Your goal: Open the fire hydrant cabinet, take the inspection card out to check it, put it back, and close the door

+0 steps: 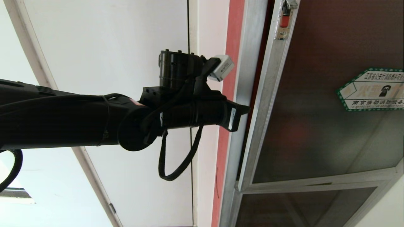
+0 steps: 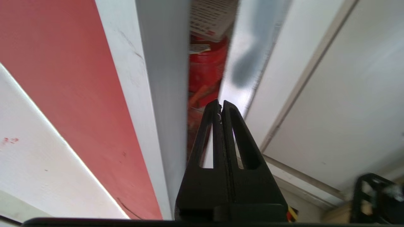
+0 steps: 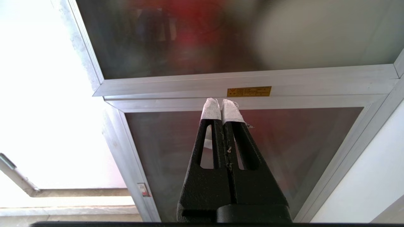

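I am watching the left claw [image 2: 220, 102], fingers pressed together and gripping nothing, nosing into the gap at the door [image 1: 315, 126] edge of the fire hydrant cabinet [image 1: 235, 148]. Only its wrist view is showing the inspection card [image 2: 210, 15], at twelve o'clock. The right claw [image 3: 221, 104] is sitting closed, empty, facing the lower glass door [image 3: 284, 142].

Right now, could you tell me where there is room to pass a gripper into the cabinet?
The only opening is the narrow slit between the cabinet frame and the edge of the door, which stands ajar. The shut left gripper points into it. Behind the slit it is crowded: red fittings and the card.
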{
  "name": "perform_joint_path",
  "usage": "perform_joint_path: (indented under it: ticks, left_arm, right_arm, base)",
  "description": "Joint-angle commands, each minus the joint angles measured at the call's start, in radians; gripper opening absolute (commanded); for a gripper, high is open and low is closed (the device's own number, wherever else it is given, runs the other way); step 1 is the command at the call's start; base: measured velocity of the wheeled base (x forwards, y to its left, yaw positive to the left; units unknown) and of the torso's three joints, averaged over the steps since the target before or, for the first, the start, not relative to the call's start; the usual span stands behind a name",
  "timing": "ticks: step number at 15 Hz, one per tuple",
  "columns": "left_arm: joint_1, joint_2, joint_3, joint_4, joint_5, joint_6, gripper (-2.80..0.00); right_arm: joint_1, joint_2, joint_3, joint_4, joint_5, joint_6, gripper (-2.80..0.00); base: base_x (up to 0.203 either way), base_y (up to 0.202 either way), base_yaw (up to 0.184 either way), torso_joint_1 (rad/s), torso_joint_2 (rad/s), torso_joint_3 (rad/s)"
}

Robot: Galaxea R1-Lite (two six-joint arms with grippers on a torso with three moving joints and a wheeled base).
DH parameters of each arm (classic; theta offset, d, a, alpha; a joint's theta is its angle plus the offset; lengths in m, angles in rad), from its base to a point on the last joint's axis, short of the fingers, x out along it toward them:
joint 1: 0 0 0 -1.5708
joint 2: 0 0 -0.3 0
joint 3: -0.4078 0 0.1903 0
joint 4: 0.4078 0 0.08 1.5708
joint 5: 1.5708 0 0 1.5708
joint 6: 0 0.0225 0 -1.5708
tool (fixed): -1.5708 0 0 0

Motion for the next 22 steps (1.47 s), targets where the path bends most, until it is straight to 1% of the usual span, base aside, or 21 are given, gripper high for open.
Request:
perform_joint_path:
  ticks: [1, 10, 13, 18, 20, 22]
  left_arm:
    - [-0.009, 0.033, -0.027, -0.002, 0.011, 0.005, -2.8]
    - [-0.031, 0.085, -0.11, -0.004, 0.013, 0.008, -2.8]
    - [-0.043, 0.104, -0.139, -0.004, 0.025, 0.008, -2.8]
    - [-0.067, 0.092, -0.135, -0.004, 0.024, 0.003, -2.8]
    - [-0.089, 0.078, -0.121, -0.004, 0.023, 0.002, -2.8]
    - [-0.129, 0.052, -0.085, -0.004, 0.025, 0.001, -2.8]
  right_arm:
    - [0.0, 0.002, 0.003, 0.0, 0.0, 0.001, -2.8]
    - [0.0, 0.002, 0.003, 0.0, 0.0, 0.001, -2.8]
    - [0.0, 0.002, 0.003, 0.0, 0.0, 0.0, -2.8]
    - [0.0, 0.002, 0.003, 0.0, 0.0, 0.001, -2.8]
    - [0.0, 0.002, 0.003, 0.0, 0.0, 0.001, -2.8]
    - [0.0, 0.002, 0.003, 0.0, 0.0, 0.001, -2.8]
  base:
    - [0.0, 0.0, 0.0, 0.0, 0.0, 0.0]
    - [0.0, 0.0, 0.0, 0.0, 0.0, 0.0]
    - [0.0, 0.0, 0.0, 0.0, 0.0, 0.0]
    - [0.0, 0.0, 0.0, 0.0, 0.0, 0.0]
    - [0.0, 0.0, 0.0, 0.0, 0.0, 0.0]
    - [0.0, 0.0, 0.0, 0.0, 0.0, 0.0]
